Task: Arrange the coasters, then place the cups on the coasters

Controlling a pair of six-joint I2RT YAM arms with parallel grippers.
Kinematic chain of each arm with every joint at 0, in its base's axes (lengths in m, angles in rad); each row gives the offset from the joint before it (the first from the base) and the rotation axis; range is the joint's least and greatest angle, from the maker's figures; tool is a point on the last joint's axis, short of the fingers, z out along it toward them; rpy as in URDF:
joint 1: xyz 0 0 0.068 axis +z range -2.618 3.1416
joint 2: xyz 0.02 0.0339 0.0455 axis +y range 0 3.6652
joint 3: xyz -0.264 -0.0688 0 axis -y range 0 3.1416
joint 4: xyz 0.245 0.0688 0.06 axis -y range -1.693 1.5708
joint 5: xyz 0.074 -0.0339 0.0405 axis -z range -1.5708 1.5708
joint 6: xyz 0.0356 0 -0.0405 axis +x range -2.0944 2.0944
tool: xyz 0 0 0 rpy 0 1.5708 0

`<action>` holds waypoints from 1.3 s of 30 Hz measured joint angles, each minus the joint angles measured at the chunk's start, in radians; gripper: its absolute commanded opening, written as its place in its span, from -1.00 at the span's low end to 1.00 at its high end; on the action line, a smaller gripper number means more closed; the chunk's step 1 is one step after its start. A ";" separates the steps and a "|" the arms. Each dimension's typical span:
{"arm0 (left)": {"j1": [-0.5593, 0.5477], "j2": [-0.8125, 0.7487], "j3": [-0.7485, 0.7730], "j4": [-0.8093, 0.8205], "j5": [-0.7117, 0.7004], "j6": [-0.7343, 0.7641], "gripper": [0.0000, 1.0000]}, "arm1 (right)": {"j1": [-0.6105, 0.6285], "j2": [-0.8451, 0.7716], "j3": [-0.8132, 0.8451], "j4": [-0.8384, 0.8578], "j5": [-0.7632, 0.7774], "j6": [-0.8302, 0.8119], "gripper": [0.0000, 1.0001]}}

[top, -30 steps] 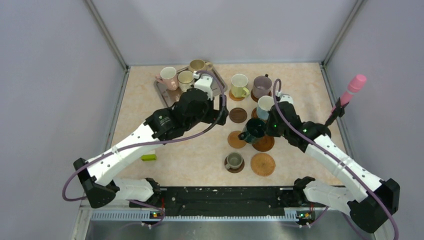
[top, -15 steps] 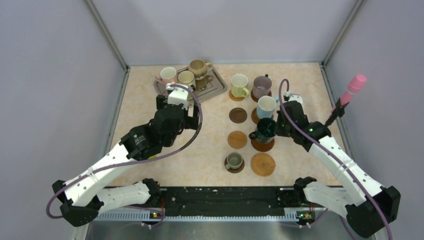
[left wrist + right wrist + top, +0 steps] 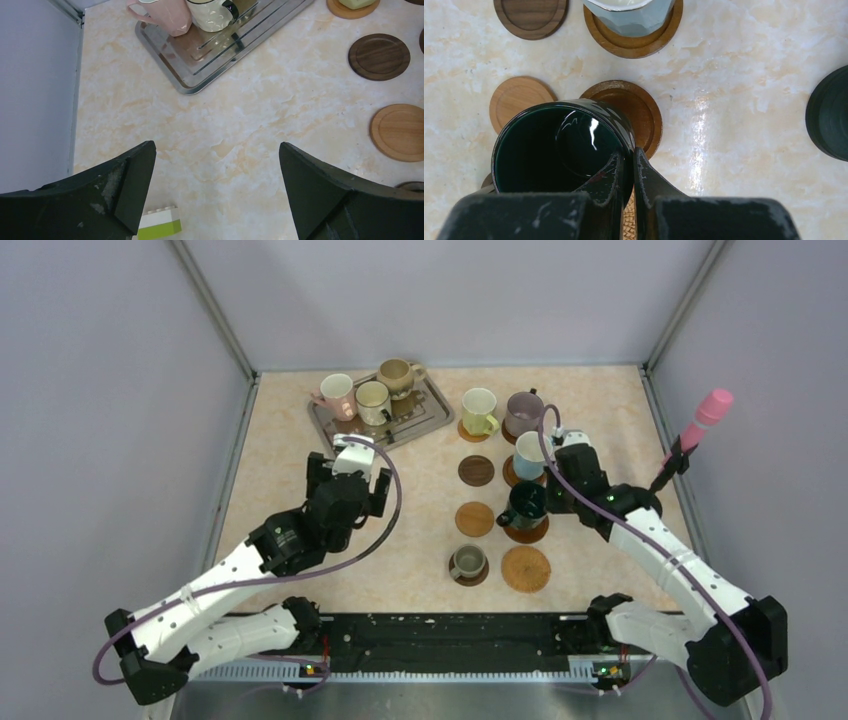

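Note:
My right gripper point(image 3: 629, 160) is shut on the rim of the dark teal cup point(image 3: 559, 150), one finger inside and one outside. It holds the cup over a brown coaster point(image 3: 636, 110); I cannot tell whether the cup rests on it. From the top view, the teal cup point(image 3: 525, 502) stands in the right column. The yellow-green cup point(image 3: 479, 408), mauve cup point(image 3: 523, 412), light blue cup point(image 3: 530, 453) and small grey-olive cup point(image 3: 467, 561) sit on coasters. A dark coaster point(image 3: 476, 470), a tan coaster point(image 3: 474, 518) and a woven coaster point(image 3: 525, 568) lie bare. My left gripper point(image 3: 217, 165) hangs open over bare table.
A silver tray point(image 3: 400, 425) at the back left holds a pink cup point(image 3: 337, 395), a cream cup point(image 3: 373, 398) and a tan cup point(image 3: 396, 373). A green and white brick point(image 3: 157, 227) lies by my left finger. The pink-tipped stick point(image 3: 712, 406) stands at the right on a black base point(image 3: 829, 115).
My left arm has pulled back from the tray toward the near left, still open. My right gripper has carried the teal cup to the right, over the brown coaster.

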 measured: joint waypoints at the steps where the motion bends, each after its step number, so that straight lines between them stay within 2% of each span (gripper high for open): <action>1: 0.000 -0.006 -0.006 0.002 -0.004 0.003 0.97 | -0.007 0.002 -0.012 0.010 -0.008 -0.002 -1.00; 19: 0.000 -0.040 -0.071 0.069 -0.072 0.032 0.97 | -0.066 0.040 -0.116 0.138 -0.041 -0.019 -1.00; 36: 0.000 -0.051 -0.071 0.078 -0.077 0.040 0.97 | -0.077 0.052 -0.122 0.152 -0.044 -0.032 -1.00; 39: 0.000 -0.051 -0.071 0.079 -0.077 0.041 0.97 | -0.077 0.052 -0.122 0.152 -0.043 -0.033 -0.87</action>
